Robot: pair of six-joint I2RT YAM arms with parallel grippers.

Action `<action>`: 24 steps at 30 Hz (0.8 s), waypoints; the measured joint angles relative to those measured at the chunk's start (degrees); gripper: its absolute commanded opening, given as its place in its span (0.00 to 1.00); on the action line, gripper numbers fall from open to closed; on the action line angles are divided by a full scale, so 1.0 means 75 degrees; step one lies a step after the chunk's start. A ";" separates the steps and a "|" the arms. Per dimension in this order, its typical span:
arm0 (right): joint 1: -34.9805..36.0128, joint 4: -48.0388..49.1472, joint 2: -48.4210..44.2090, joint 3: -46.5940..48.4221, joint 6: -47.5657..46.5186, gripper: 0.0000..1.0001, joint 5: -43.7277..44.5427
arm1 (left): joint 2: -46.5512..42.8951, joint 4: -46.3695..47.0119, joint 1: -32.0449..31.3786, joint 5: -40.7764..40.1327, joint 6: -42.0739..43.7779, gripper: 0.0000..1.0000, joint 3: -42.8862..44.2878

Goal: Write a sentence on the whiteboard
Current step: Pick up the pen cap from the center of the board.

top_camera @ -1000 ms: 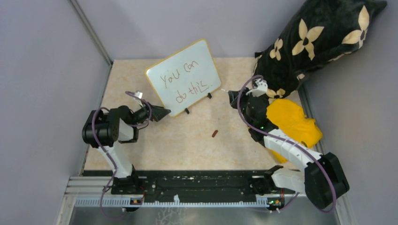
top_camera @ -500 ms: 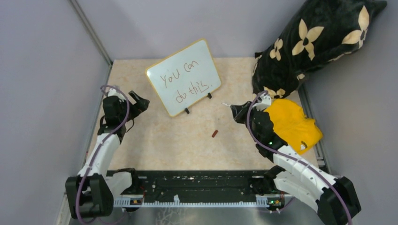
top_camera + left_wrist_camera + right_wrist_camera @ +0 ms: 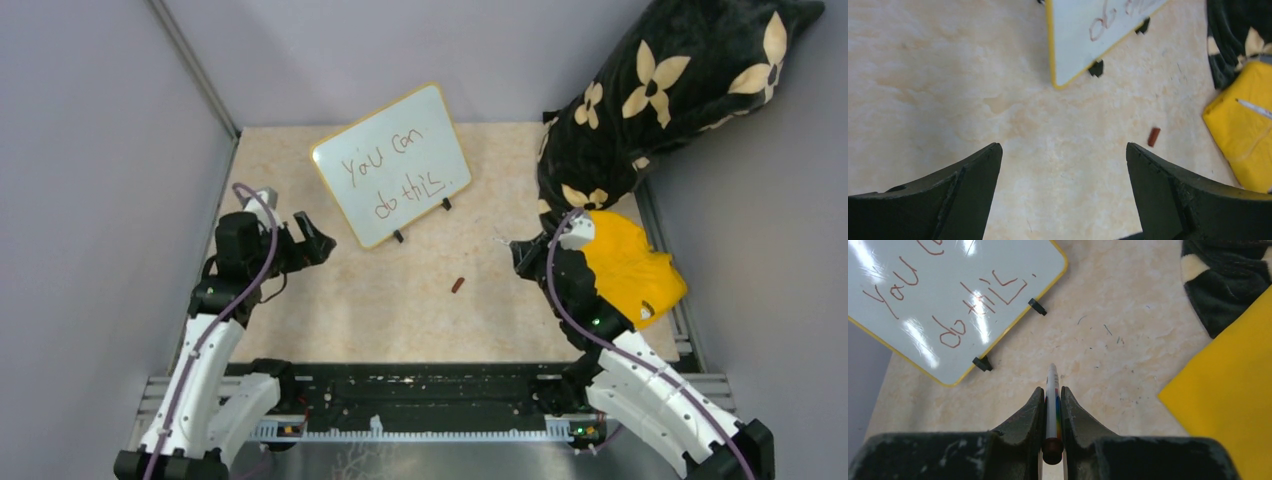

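**Top external**
- 1 whiteboard (image 3: 392, 165), yellow-framed, propped on the table (image 3: 400, 320) at the far centre-left and turned askew. 2 black feet show along its lower edge.
- 1 sentence (image 3: 385, 172) on it: 2 lines, 4 words, "you can" over "do this".
- 2 arms.
  - Left gripper (image 3: 316, 238) is just off the board's near-left corner, not touching it, pincer spread wide and holding nothing.
  - Right gripper (image 3: 518, 250) is well right of the board, beside the yellow cloth (image 3: 635, 262). Its pincer state is too small to read here.
- 1 small reddish-brown cap (image 3: 458, 285) lies on the table between the two grippers.
- 1 black pillow (image 3: 680, 90) with cream flowers is at the far right, and the 1 yellow cloth lies against it.

**Left wrist**
- Left gripper (image 3: 1063, 147): 2 dark fingers (image 3: 973, 172) spread far apart, with only bare table between them.
- Whiteboard (image 3: 1078, 40): 1 corner in view at top, with 2 feet clearly seen and fragments of writing.
- 1 cap (image 3: 1153, 136) lies to the right, apart from the board.
- The yellow cloth (image 3: 1243, 135) and the pillow (image 3: 1230, 50) are at the right edge.

**Right wrist**
- Right gripper (image 3: 1052, 392): pincer pressed together on 1 pen (image 3: 1052, 390). The pale barrel points forward and the dark end sits between the fingers. The tip is over bare table, clear of the board.
- Whiteboard (image 3: 948, 285) is at upper left, with 2 feet in view.
- Sentence (image 3: 948, 305) is in reddish-brown strokes. "You" and "do this" are legible; the second word is cut off by the frame edge.
- The yellow cloth (image 3: 1228, 400) is at right, with the pillow (image 3: 1228, 280) above it.
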 measured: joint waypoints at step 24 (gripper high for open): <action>0.0000 -0.1641 -0.0667 0.0350 -0.0679 0.00 0.0691 | 0.1754 0.3631 -0.5324 -0.2780 0.0527 0.99 -0.0405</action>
